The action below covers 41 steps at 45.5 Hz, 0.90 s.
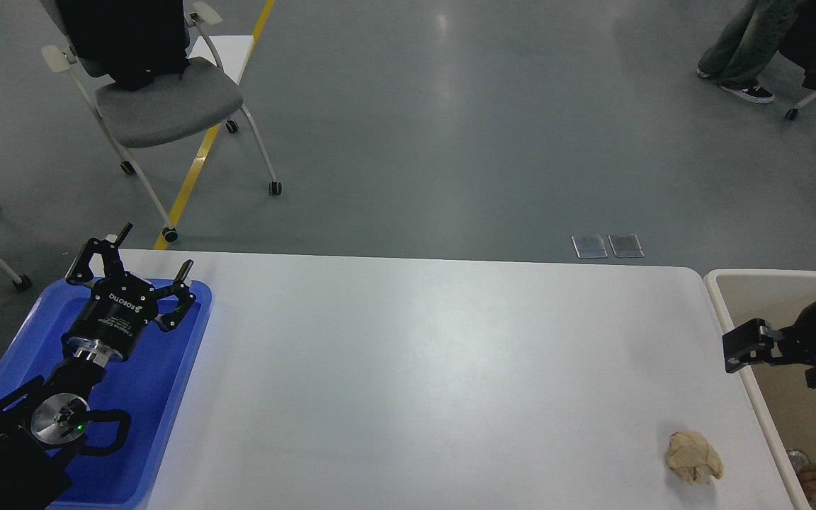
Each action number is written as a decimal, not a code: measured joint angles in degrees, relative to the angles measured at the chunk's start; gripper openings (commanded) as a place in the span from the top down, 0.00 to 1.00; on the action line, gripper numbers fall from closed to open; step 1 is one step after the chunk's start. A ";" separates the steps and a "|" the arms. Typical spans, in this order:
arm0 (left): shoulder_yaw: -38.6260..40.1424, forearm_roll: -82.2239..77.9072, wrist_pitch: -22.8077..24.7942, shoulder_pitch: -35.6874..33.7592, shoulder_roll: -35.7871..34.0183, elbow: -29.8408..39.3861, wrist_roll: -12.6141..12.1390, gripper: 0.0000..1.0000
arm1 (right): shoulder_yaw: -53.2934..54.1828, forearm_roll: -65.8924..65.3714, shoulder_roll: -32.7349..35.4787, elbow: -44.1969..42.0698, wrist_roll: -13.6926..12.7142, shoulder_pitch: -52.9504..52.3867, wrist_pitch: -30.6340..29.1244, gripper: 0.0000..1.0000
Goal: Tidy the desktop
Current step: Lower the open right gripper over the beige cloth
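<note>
The left gripper hung spread and empty above the blue tray at the desktop's left edge; the right gripper's finger spread was unreadable.

Head view, steeply down over desktop

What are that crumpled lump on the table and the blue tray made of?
The lump looks like crumpled brown paper: tan, matte, with sharp creases and folds. The blue tray seems to be moulded plastic: even colour, rounded raised rim, slight sheen. The desktop is smooth, matte white, probably laminate.
</note>
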<state>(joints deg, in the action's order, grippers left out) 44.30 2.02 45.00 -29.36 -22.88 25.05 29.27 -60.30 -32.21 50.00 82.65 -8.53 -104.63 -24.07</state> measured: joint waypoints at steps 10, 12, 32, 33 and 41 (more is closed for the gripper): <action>0.00 0.00 0.00 0.00 0.02 0.00 0.00 0.01 | 5.57 -4.38 -0.62 2.04 0.01 7.08 3.59 0.00; 0.00 0.00 0.00 0.00 0.02 0.00 0.00 0.01 | 6.88 -4.99 -1.02 2.20 0.00 8.93 4.55 0.00; 0.00 0.00 0.00 0.00 0.01 0.00 0.00 0.01 | 13.06 -8.29 -4.78 0.12 0.07 24.31 16.37 0.00; 0.00 0.00 0.00 0.00 0.01 0.01 0.00 0.01 | 13.20 -8.53 -5.02 -0.16 0.08 24.96 16.81 0.00; 0.00 0.00 0.00 0.00 0.01 0.02 0.00 0.01 | 13.98 -9.94 -6.98 -2.59 0.10 30.05 20.00 0.00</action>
<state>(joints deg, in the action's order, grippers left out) 44.30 2.02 45.00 -29.36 -22.88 25.07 29.27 -46.33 -42.16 43.02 80.06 -8.44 -74.58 -4.07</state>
